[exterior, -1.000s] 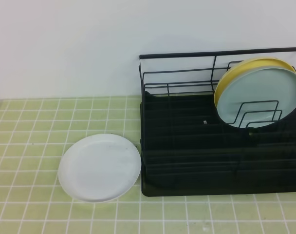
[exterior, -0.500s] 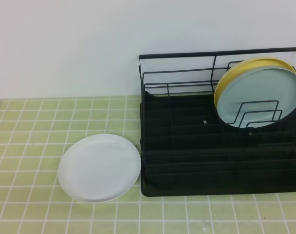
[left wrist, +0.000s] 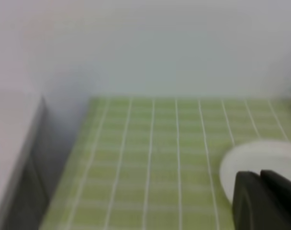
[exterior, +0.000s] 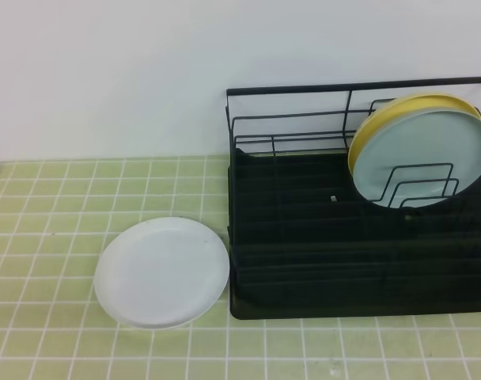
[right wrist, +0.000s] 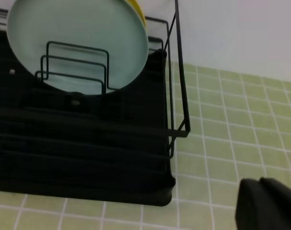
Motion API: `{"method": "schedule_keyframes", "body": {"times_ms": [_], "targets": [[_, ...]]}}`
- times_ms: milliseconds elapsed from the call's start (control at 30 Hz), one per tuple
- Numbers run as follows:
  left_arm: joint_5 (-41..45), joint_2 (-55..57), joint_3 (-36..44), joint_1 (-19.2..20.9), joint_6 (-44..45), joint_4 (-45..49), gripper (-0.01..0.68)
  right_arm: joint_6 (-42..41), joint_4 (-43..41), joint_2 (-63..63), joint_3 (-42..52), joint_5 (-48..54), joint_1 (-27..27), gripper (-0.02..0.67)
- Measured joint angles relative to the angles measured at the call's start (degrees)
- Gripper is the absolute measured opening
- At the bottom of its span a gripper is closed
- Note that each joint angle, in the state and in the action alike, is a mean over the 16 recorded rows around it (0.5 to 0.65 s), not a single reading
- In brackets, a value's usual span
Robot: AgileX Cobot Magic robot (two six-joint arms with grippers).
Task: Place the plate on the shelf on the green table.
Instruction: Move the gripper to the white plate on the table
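Green table [exterior: 51, 206] holds plate [left wrist: 260, 160] just beyond left gripper [left wrist: 260, 201].

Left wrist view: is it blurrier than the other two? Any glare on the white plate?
Left wrist: soft throughout, plate washed out at its rim, left gripper a dark blur. Right wrist: sharper, shelf wires crisp, right gripper defocused. Exterior high: even light, mild blur, no hard glare on the plate.

pale blue-green plate [exterior: 427, 158] upright | yellow plate [exterior: 383, 119] touching behind | white wall [exterior: 145, 71]
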Motion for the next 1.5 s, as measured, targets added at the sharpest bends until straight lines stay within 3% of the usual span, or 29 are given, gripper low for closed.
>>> {"method": "schedule_keyframes", "body": {"times_ms": [333,633,767,1200,1333,1500], "targets": [[10.4,22.4,-12.5,0.0,-1.9,-5.2,-0.002,0.1,0.6,4.3,0.3,-1.4,0.0,-0.001],[8.9,40.4,-21.8,0.0,-0.2,-9.1,0.015,0.4,3.3,4.4,1.8,-3.4,0.0,-0.001],[7.8,46.9,-25.0,0.0,2.6,-13.5,0.081,0.1,5.0,4.4,2.6,-3.7,0.0,-0.001],[12.0,65.5,-34.9,0.0,15.3,-28.8,0.434,-1.1,7.8,4.4,3.6,-3.5,0.0,-0.001],[12.4,70.6,-36.9,0.0,17.5,-29.8,0.464,-1.1,8.0,4.4,3.8,-3.5,0.0,-0.001],[11.7,76.5,-38.5,0.0,18.9,-30.0,0.447,-1.5,8.3,4.4,3.8,-3.5,0.0,-0.001]]}}
